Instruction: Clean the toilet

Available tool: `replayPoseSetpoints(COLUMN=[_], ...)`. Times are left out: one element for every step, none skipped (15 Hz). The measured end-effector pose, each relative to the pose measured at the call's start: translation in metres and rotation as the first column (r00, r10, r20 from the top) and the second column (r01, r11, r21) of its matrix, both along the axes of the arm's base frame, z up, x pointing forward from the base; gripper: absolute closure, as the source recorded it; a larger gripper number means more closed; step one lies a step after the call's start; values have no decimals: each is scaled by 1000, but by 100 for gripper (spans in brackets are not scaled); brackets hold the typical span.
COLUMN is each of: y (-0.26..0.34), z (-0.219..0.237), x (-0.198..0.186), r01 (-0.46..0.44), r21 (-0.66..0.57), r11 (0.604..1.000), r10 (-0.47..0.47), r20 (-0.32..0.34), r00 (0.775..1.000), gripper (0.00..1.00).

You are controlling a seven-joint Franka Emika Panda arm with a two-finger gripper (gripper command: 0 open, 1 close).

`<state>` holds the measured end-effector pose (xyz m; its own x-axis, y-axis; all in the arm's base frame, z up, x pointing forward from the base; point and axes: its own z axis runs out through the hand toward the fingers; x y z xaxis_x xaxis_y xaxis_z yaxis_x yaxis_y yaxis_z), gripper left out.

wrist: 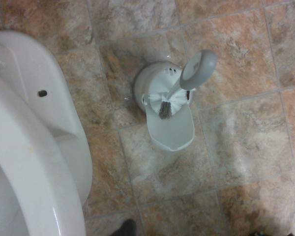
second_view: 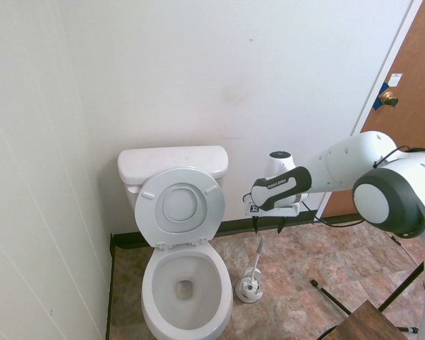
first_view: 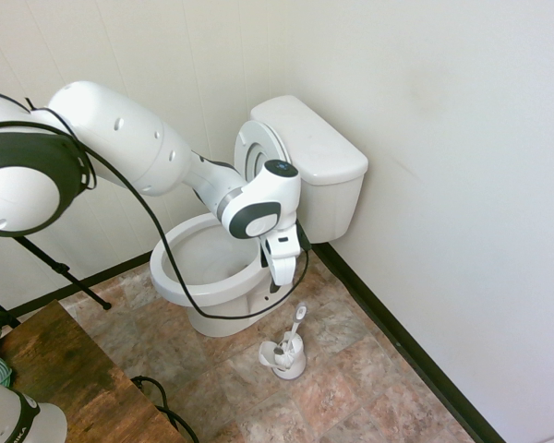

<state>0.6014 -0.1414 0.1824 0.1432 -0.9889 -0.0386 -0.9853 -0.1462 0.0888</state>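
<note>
The toilet point(first_view: 212, 277) stands against the back wall, at centre-left of the first exterior view and lower left of the second. Its lid point(second_view: 179, 206) and seat are tipped up against the tank point(second_view: 172, 163), which leaves the bowl open and reachable, as cleaning would need.

The brush point(first_view: 294, 330) sits in its holder point(first_view: 284, 358) on the tiled floor point(first_view: 351, 388), just beside the bowl's base, with the handle leaning upward so it can be taken from above.

The gripper point(second_view: 268, 228) hangs over that spot, pointing down. This reads as lining up to take the brush handle, which would be the first step of the task. The fingers point(second_view: 256, 225) show as two dark prongs with a clear gap between them, and nothing is held in it. They are well above the handle, not touching it.

The second exterior view gives the gap between the fingers and their height over the brush. In the first exterior view the hand is seen side-on, low in the centre, and the gap is hard to read.

The wrist view alone looks straight down: the grey loop of the brush handle point(wrist: 198, 70) sits at upper right of centre, with dark bristles point(wrist: 165, 109) showing in the holder's open mouth. The toilet's curved rim point(wrist: 34, 162) fills the left edge. That view cannot show the bowl's inside; the second exterior view does.
</note>
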Motion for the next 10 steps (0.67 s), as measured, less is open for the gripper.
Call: replayPoseSetpoints(y=[-9,-16,-23,-28,-33,-36,-38,-39,-41,-44], z=[-11,-23,-36,-49,-63,-76,-88,-100,-111,-120], x=[4,7,10,15,19,24,30,35,39,45], r01=[19,35,45,55,64,72,79,83,89,94], r21=[11,23,34,45,53,60,66,72,79,85], r11=[1000,999,998,998,997,996,995,994,993,992], r10=[-19,-34,-45,-53,-62,-69,-75,-78,-83,-87], r20=[-6,-14,-23,-32,-42,-52,-61,-70,-79,-85], r00=[1000,999,999,998,997,996,995,994,993,993], gripper=[0,0,0,0,0,0,0,0,0,0])
